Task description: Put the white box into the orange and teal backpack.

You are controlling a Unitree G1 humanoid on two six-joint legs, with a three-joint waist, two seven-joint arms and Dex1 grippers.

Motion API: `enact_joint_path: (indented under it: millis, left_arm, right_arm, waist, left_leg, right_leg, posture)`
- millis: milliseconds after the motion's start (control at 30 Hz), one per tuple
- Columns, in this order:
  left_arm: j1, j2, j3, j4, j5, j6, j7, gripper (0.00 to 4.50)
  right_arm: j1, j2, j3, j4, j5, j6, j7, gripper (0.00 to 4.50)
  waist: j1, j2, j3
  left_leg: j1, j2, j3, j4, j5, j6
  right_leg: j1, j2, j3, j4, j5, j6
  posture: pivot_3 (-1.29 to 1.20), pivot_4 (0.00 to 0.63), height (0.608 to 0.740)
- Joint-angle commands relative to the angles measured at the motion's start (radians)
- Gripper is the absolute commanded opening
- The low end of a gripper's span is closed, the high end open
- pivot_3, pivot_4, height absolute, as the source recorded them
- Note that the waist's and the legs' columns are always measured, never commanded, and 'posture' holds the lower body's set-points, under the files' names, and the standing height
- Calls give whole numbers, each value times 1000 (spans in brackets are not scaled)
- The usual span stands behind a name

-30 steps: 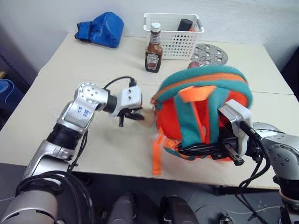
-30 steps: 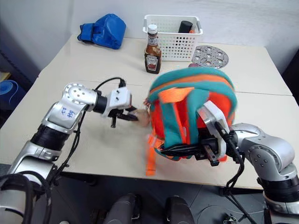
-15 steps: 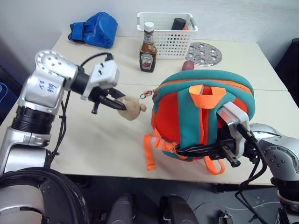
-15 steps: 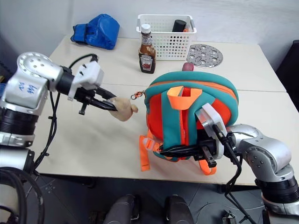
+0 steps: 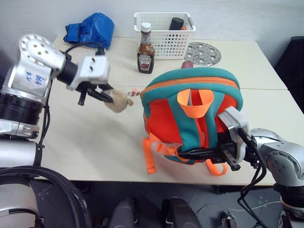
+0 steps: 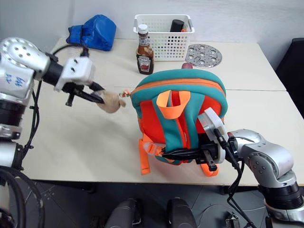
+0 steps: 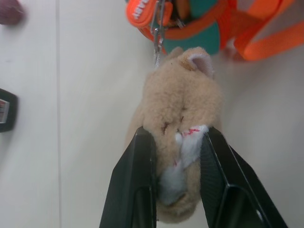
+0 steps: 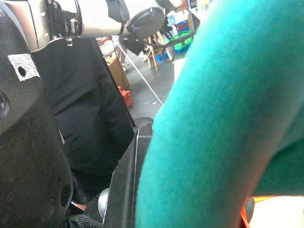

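The orange and teal backpack (image 5: 190, 109) stands upright at the table's front edge, straps facing me. My right gripper (image 5: 184, 153) is shut on its teal strap (image 8: 223, 118) low on the backpack's right side. A tan plush toy (image 5: 118, 101) hangs from a clip at the backpack's upper left corner. My left gripper (image 5: 103, 97) is shut on that toy (image 7: 183, 104) and holds it out to the left, above the table. The white box is at the back of the table.
At the back of the table (image 5: 95, 142) stand a ketchup bottle (image 5: 144, 50) and a white perforated basket (image 5: 166, 33). A blue boxing glove (image 5: 90, 31) lies back left, a round metal plate (image 5: 202, 52) back right, with a small reddish thing (image 5: 187, 64) behind the backpack.
My left gripper has moved left and up, drawing the plush toy away from the backpack. The right gripper has kept its hold, and the camera view has shifted.
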Motion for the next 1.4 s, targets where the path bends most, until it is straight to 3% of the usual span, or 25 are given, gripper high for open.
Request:
enact_joint_path:
  millis: [33,200,300,433,733,933,967,1200,1333,1367,1400]
  left_arm:
    - [6,-6,2,45,79,-100,45,803]
    - [20,-33,45,-15,12,-7,-14,803]
    - [111,-31,52,-151,-35,69,-46,803]
    - [202,-46,26,-233,2,60,-4,803]
    - [201,-174,11,-151,95,-2,152,803]
    - [221,-192,78,-194,18,110,145,803]
    - [232,-183,102,-219,-13,158,134,803]
    - [407,-64,280,-470,-211,458,113,3088]
    - [571,25,439,-630,-334,613,148,4347]
    - [608,38,479,-667,-367,650,163,4500]
    - [663,45,556,-715,-410,705,190,4500]
  right_arm:
    - [-1,-5,-17,-34,24,-9,9,4]
    - [-5,-10,-16,-33,13,-16,15,4]
    - [-16,0,-18,-23,18,-12,4,4]
    - [-19,-1,-15,-21,15,-13,7,4]
    - [-31,2,-6,-16,-12,-28,2,4]
    - [-25,9,22,-8,-117,-69,-53,4]
    - [-28,7,26,-1,-137,-63,-78,354]
    - [12,-41,-50,-16,-132,-34,-134,2720]
    - [116,-103,-163,-55,-76,-3,-132,4104]
    - [143,-116,-190,-61,-64,2,-129,4473]
    - [187,-143,-236,-50,-74,-5,-114,4473]
  waist:
    - [1,0,0]
    - [0,0,0]
    - [-3,0,0]
    - [0,0,0]
    - [3,0,0]
    - [2,0,0]
    - [2,0,0]
    - [-1,0,0]
    - [0,0,0]
    - [1,0,0]
    - [2,0,0]
  left_leg:
    - [0,0,0,0,0,0]
    - [0,0,0,0,0,0]
    - [0,0,0,0,0,0]
    - [0,0,0,0,0,0]
    - [0,0,0,1,0,0]
    - [0,0,0,1,0,0]
    - [0,0,0,1,0,0]
    - [1,0,0,0,3,-6]
    - [0,0,-1,-1,3,-5]
    - [1,0,-1,-1,2,-4]
    - [1,0,-1,-1,2,-4]
  right_leg:
    - [0,0,0,0,0,0]
    - [0,0,0,0,0,0]
    - [0,0,0,0,0,0]
    - [0,0,0,1,0,0]
    - [1,0,0,1,0,0]
    - [1,0,0,1,0,0]
    - [1,0,0,1,0,0]
    - [0,0,0,1,0,0]
    - [1,0,0,0,0,0]
    - [1,-1,0,0,0,0]
    - [2,-1,0,0,0,0]
  posture:
    - [0,150,740]
    - [0,150,740]
    - [0,150,740]
    - [0,150,740]
    - [0,150,740]
    - [0,150,740]
    - [0,150,740]
    - [0,150,740]
    - [0,150,740]
    - [0,150,740]
    - [0,150,740]
